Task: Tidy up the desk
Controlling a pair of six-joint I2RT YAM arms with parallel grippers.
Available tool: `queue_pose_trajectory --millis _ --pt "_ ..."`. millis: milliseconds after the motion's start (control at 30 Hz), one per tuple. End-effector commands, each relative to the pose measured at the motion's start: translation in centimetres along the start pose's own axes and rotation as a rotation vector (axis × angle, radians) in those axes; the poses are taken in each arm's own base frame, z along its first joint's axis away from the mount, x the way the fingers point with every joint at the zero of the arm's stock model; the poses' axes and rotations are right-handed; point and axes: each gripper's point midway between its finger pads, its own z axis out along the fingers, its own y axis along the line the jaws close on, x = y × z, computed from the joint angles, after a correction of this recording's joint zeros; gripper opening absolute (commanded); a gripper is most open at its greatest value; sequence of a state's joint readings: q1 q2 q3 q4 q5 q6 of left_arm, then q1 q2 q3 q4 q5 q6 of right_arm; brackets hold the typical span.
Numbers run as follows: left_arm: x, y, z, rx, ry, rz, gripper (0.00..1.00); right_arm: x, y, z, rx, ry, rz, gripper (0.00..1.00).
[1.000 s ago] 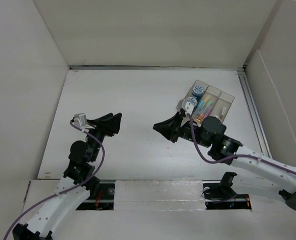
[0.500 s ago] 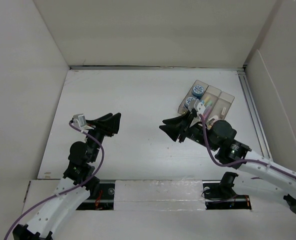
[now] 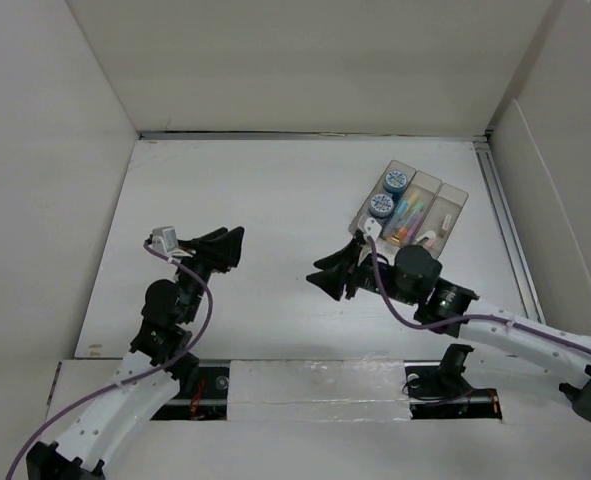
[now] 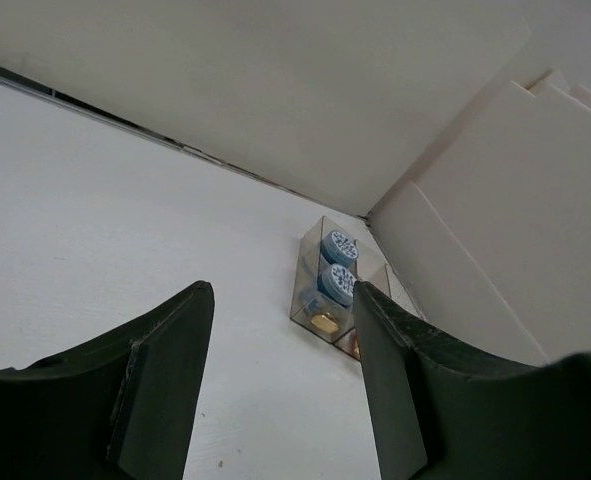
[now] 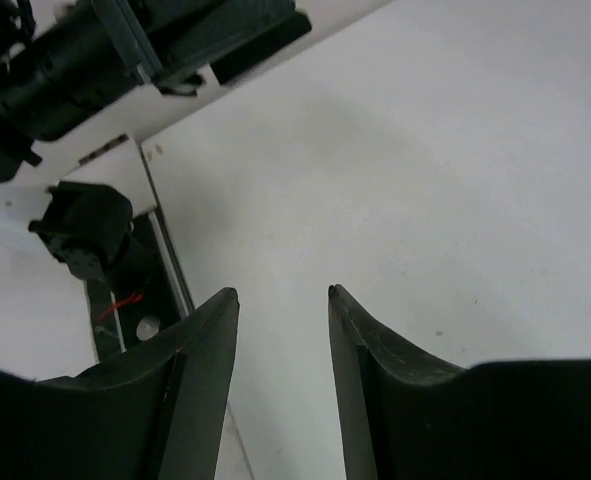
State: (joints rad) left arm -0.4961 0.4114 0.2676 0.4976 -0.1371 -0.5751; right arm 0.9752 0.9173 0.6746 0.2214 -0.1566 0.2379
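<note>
— Left claw (image 3: 235, 248): how does it stand?
— Spread wide with nothing in it, well to the left of the tray (image 3: 453, 210).
— And the right claw (image 3: 320, 274)?
— Also spread and bare, just left of the tray, on its near side.
— Where is the desk (image 3: 275, 180)?
— It lies flat and white beneath the tray, which sits toward its far right corner.
— What's inside the tray?
— Two blue-lidded jars (image 3: 394, 181) in the left compartment, and coloured sticks (image 3: 407, 213) in the middle one.

The white desk (image 3: 275, 200) bears a clear tray (image 3: 455, 198) far right.
</note>
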Motion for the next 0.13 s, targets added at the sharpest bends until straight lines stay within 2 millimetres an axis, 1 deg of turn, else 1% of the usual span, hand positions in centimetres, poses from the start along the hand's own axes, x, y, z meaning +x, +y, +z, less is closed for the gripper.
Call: queue_pose_trajectory --millis 0,100 --pt "-0.52 -0.36 0.43 0.021 -0.036 0.005 0.53 0.3 1.59 0.24 -0.077 -0.015 0.025 0.48" --pt "-0.5 -0.49 0.6 0.025 -0.034 0.002 0.54 0.65 1.36 0.16 -0.066 -0.007 0.026 0.49"
